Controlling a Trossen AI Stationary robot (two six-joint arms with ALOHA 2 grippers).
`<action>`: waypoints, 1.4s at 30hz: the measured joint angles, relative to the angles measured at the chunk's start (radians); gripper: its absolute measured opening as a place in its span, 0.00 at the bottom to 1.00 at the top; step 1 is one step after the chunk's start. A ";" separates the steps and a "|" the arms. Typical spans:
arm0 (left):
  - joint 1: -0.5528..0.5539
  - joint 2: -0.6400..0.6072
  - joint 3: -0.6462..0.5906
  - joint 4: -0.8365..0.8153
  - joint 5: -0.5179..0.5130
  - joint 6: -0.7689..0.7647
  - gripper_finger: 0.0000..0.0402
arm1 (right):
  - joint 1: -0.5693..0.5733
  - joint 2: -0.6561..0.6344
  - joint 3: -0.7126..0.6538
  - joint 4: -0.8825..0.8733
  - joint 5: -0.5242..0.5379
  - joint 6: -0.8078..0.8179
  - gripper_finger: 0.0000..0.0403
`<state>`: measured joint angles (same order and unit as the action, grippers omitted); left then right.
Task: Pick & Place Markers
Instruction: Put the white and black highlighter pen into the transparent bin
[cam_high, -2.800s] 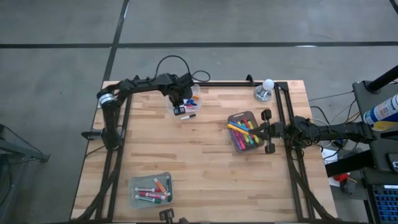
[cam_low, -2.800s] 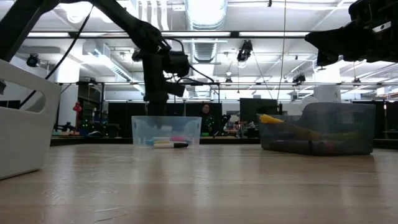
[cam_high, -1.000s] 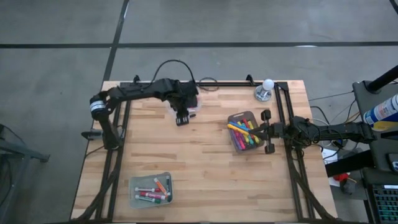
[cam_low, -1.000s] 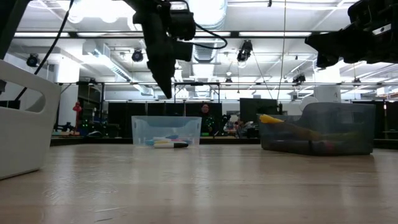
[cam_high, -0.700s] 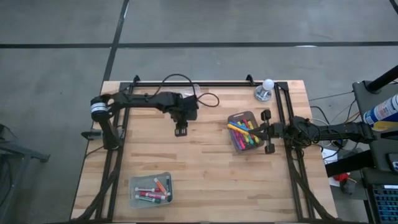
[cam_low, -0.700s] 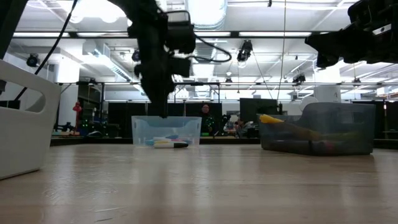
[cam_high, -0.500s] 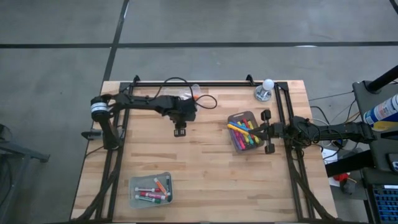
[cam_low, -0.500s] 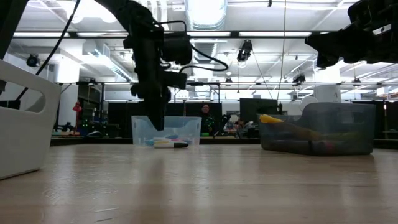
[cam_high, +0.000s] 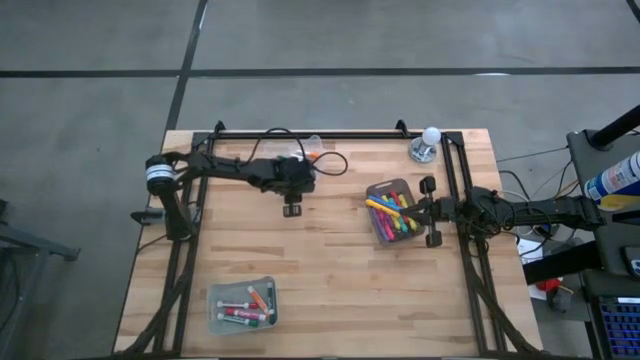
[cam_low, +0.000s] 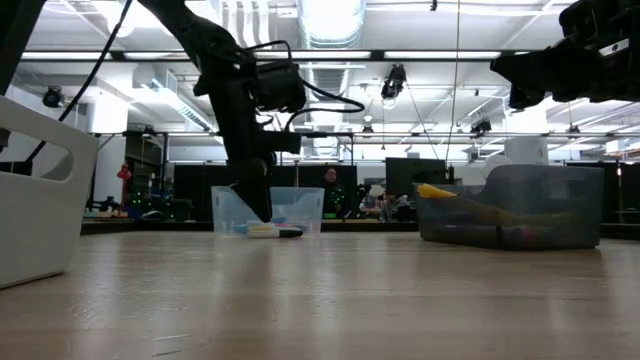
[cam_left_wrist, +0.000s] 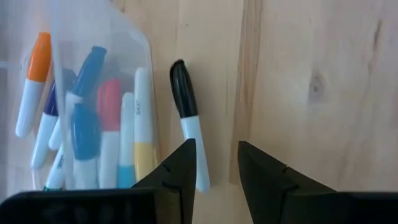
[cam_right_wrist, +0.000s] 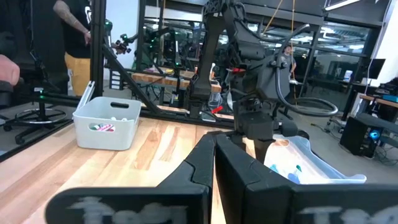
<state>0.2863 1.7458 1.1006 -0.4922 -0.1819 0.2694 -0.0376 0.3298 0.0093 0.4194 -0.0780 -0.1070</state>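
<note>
- Since the earlier frames, the left hand (cam_high: 291, 209) has moved from just above the clear bin (cam_left_wrist: 99, 68) to just beside that bin's near side, close over the table (cam_high: 330, 270).
- Its two dark fingers (cam_left_wrist: 177, 168) are seen slightly parted, with nothing between them.
- One black-capped white marker (cam_left_wrist: 188, 121) is seen lying on the table just beside the clear bin's wall, outside it, its tail end near the left hand's fingers.
- Inside the clear bin, several markers (cam_left_wrist: 93, 124) are seen with blue, pink, orange, white and yellow parts.
- The right hand (cam_high: 432, 212) is held at the table's right edge, well apart from the clear bin, next to a grey bin (cam_high: 392, 212) filled with mixed-colour markers; its fingers (cam_right_wrist: 233, 168) appear pressed together and empty.
- A third bin (cam_high: 242, 304) holding a few markers is seen at the near edge, well apart from the clear bin.
</note>
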 joint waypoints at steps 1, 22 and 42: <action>0.000 0.000 -0.012 0.025 0.000 0.003 0.28 | 0.000 0.000 0.000 0.000 0.000 0.000 0.02; 0.063 0.012 -0.057 0.077 -0.051 0.022 0.28 | 0.000 0.000 0.000 0.000 0.000 0.002 0.02; 0.026 0.021 -0.076 0.062 -0.064 0.020 0.28 | 0.000 0.000 0.000 -0.001 0.000 0.000 0.02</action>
<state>0.3120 1.7664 1.0241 -0.4297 -0.2457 0.2893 -0.0372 0.3302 0.0093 0.4187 -0.0776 -0.1074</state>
